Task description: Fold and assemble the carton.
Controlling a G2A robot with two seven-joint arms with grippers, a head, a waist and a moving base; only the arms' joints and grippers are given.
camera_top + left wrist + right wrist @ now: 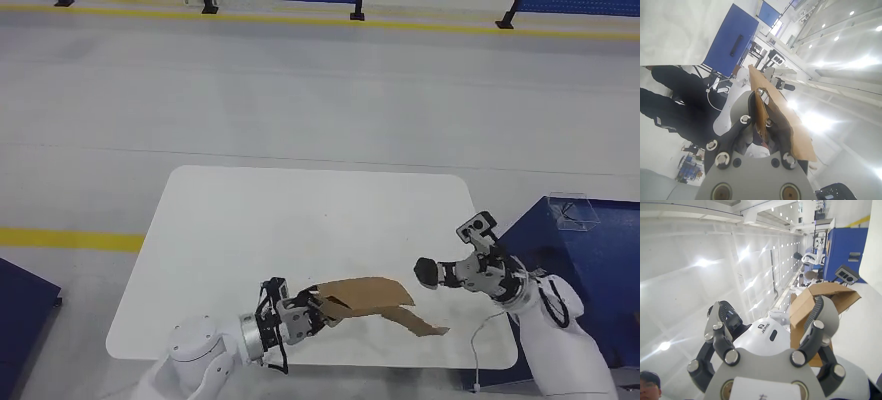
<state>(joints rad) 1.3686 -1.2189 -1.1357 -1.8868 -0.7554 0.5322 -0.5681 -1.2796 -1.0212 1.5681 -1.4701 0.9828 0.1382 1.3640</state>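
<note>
The carton point(372, 293) is a brown cardboard piece, partly unfolded, held well above the white table point(300, 215) near its front edge. One loose flap point(425, 325) hangs toward the table's front right. My left gripper point(322, 308) is shut on the carton's left end; the left wrist view has the cardboard point(772, 91) pinched in my left gripper point(762, 106). My right gripper point(428, 272) sits just right of the carton, apart from it. In the right wrist view my right gripper point(768, 309) is open with nothing between its fingers, and the carton point(802, 306) lies beyond one fingertip.
A blue cabinet point(590, 255) stands off the table's right edge with a clear plastic box point(572, 210) on top. Another blue object point(20, 300) is on the floor at the left. The table's back and left parts are bare.
</note>
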